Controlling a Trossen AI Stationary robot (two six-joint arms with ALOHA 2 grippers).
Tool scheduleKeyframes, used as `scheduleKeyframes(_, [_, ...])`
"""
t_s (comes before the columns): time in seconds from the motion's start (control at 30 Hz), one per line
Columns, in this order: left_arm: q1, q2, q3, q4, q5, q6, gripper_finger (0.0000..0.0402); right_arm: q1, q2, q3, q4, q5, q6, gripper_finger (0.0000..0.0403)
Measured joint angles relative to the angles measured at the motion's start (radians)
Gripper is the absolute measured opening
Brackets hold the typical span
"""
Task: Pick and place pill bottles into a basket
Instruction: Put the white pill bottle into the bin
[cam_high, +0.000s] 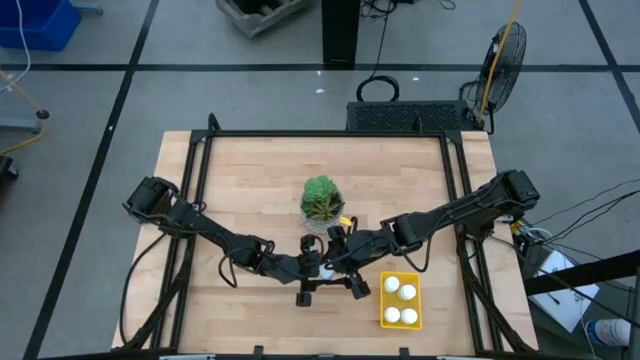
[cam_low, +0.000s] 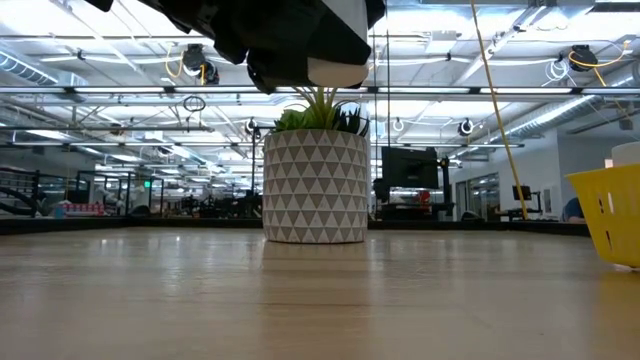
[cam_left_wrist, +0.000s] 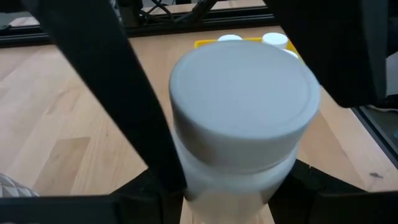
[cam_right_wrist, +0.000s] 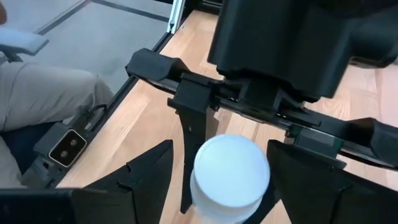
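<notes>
Pill bottle (cam_high: 326, 270), white with a white cap, hangs in the air over the front-middle of the table (cam_high: 250, 180), caught between the two grippers. In the low view it sits high (cam_low: 338, 68) under dark gripper parts, clear of the wood.

Left arm reaches in from the left edge toward the middle. Left gripper (cam_high: 320, 272) is clamped on the bottle: in the left wrist view the bottle (cam_left_wrist: 242, 118) fills the gap between the two dark fingers (cam_left_wrist: 118, 99), both against its sides, cap toward the camera.

Potted plant (cam_high: 321, 198) stands upright just behind the meeting point, mid-table; white pot with a grey triangle pattern (cam_low: 314, 185), green leaves on top. It is apart from both grippers.

Right gripper (cam_right_wrist: 221, 155) comes at the bottle from the other side with its fingers spread. In the right wrist view the bottle (cam_right_wrist: 230, 171) sits between them with a gap showing on each side, so they straddle it without gripping. One thin finger of the left gripper shows against the bottle's side there.

Basket (cam_high: 383, 300), bright yellow, lies on the table to the right of the grippers, near the front edge. Four more pill bottles (cam_high: 392, 285) stand inside it, caps up, in two rows. Low view shows only its yellow wall (cam_low: 605, 215) at the right edge.

Right arm stretches back to the table's right side.
</notes>
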Motion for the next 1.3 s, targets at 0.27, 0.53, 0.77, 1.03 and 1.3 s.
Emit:
scheduleKeyframes(0.27, [0.0, 0.0, 0.0, -0.011, 0.019, -0.006, 0.018, -0.019, 0.0, 0.0, -0.049, 0.0, 0.046, 0.0254])
scheduleKeyframes(0.53, [0.002, 0.0, 0.0, -0.041, 0.018, -0.024, 0.018, -0.037, 0.0, 0.003, -0.084, -0.004, 0.064, 0.0254])
scheduleKeyframes(0.77, [0.014, 0.0, 0.0, -0.076, 0.023, -0.038, 0.018, -0.037, -0.002, 0.025, -0.105, 0.004, 0.062, 0.025])
scheduleKeyframes(1.03, [0.02, 0.0, 0.0, -0.076, 0.023, -0.045, 0.0179, -0.023, 0.005, 0.025, -0.1, 0.0, 0.059, 0.0237])
scheduleKeyframes(1.3, [0.022, 0.0, 0.0, -0.07, 0.028, -0.051, 0.0178, -0.024, 0.039, 0.024, -0.07, 0.004, 0.03, 0.0261])
